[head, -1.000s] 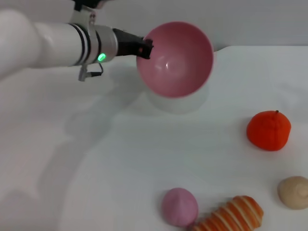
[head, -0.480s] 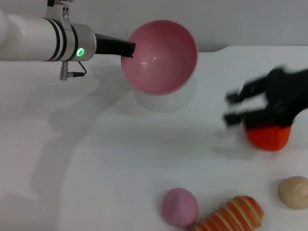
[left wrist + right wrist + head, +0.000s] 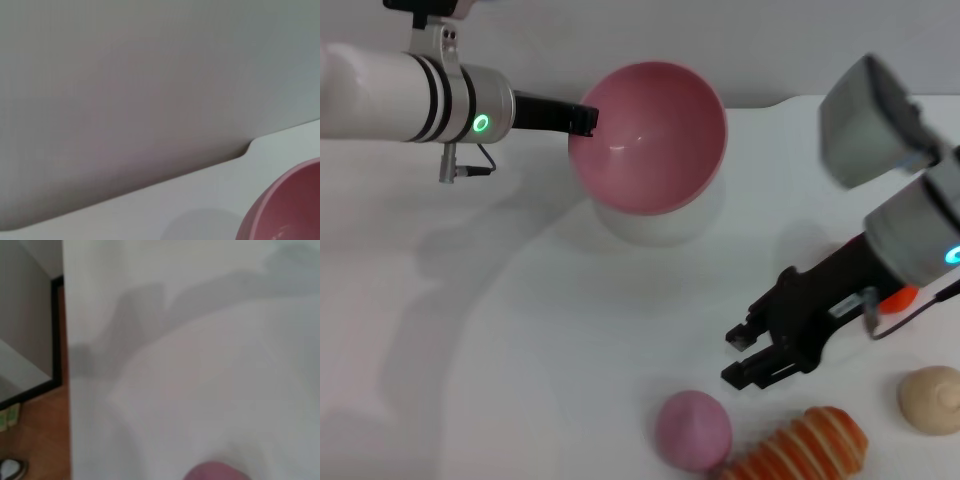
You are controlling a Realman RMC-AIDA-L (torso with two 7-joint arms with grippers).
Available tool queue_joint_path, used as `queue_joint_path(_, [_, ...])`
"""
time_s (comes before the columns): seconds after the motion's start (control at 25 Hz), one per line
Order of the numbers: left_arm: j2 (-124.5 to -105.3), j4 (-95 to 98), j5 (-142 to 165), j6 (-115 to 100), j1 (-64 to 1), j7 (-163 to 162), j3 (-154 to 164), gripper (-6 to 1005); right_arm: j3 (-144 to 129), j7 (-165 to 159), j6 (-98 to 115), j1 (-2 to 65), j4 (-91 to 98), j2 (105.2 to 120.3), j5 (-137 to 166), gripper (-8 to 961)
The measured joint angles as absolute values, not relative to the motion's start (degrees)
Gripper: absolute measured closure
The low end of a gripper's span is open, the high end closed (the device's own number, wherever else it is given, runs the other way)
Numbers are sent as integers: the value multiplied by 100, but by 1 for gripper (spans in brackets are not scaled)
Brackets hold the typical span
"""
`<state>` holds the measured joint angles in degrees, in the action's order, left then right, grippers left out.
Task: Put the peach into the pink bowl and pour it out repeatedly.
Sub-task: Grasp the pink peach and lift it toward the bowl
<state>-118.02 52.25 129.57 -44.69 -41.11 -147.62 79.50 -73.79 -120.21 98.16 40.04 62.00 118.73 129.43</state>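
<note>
The pink bowl (image 3: 650,135) hangs tilted above the table at the back, its empty inside facing the head camera, and my left gripper (image 3: 582,117) is shut on its left rim. A curved piece of the bowl (image 3: 287,207) also shows in the left wrist view. The peach (image 3: 692,430) lies on the table near the front edge, and its top edge (image 3: 215,471) shows in the right wrist view. My right gripper (image 3: 745,358) hovers open just above and to the right of the peach, fingers apart and pointing left, with nothing between them.
A striped orange bread toy (image 3: 800,448) lies right beside the peach. A beige lumpy ball (image 3: 930,398) sits at the front right. An orange-red fruit (image 3: 895,297) is mostly hidden behind the right arm. The table's front edge drops to the floor.
My right arm has swept in from the right and come down toward the peach, now covering the orange-red fruit. The left gripper has shifted the bowl slightly left.
</note>
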Motion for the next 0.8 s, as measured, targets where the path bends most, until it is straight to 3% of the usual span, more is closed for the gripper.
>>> queue_joint_path(0.8, [-11821,5212,12814,-4414,-3905,-14722,8037,960,-9335,-12078,8116,4138,5051,11917,12365,502])
